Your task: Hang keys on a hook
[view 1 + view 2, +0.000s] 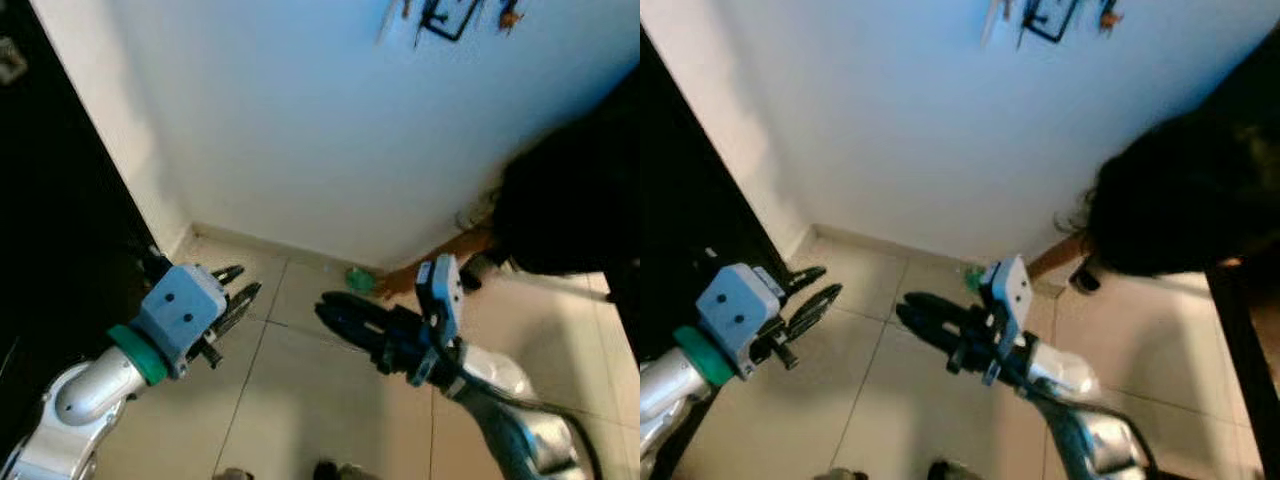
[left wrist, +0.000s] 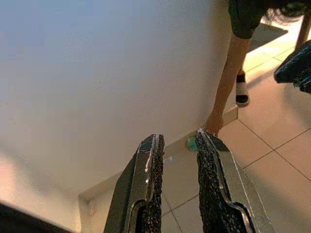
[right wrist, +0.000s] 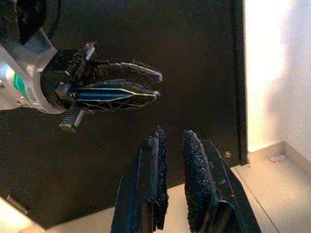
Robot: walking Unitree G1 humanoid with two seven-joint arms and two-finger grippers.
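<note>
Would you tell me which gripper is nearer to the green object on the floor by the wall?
Right. The right gripper sits just beside the green object; the left gripper is farther off.

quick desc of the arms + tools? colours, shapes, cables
Both arms are silver and rounded. The left arm has a green ring at the wrist, then a pale blue-grey block with two dark dots. Left tool: two long black ribbed fingers. Right tool: the same black fingers, a pale block above, a dark cable along the arm.

Left claw faces right claw; hooks on wall above.
</note>
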